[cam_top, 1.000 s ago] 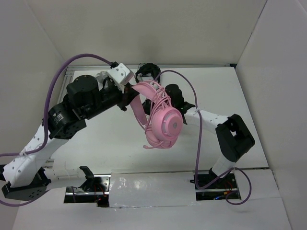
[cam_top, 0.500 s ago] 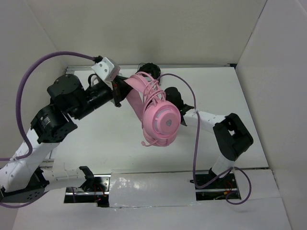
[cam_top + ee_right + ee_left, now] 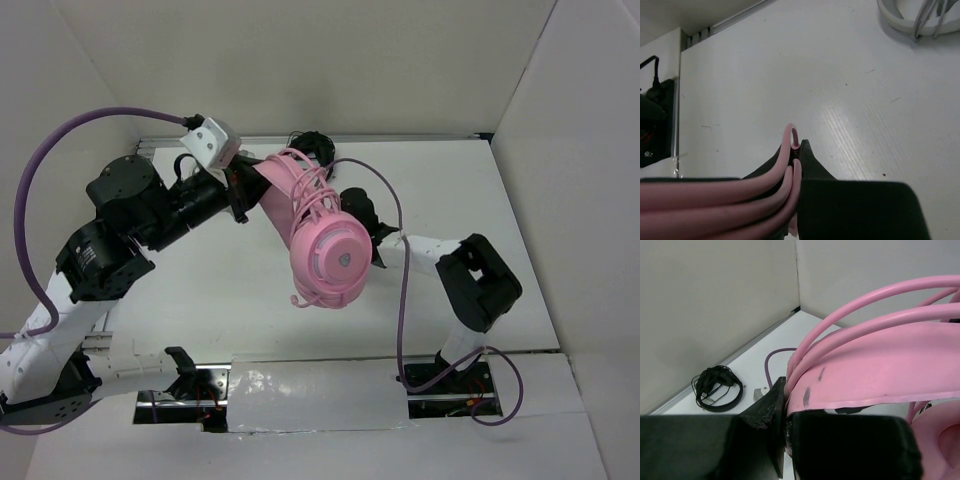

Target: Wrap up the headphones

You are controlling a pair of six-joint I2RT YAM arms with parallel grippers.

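Observation:
The pink headphones hang in the air over the table's middle, with a round earcup facing up and the headband slanting up to the left. My left gripper is shut on the headband, jaws tight on its edge. The thin pink cable loops several times around the band, and a loose end dangles below the cup. In the top view the earcup hides my right gripper. In its wrist view the right gripper is shut on a few cable strands.
Black headphones lie coiled at the table's back edge. Part of a grey-white headphone shows on the table in the right wrist view. White walls stand on three sides. Purple arm cables arc near the right arm.
My left arm has swung left and back, turning the headband and carrying the headphones slightly left and up. The right gripper has closed on the cable strands.

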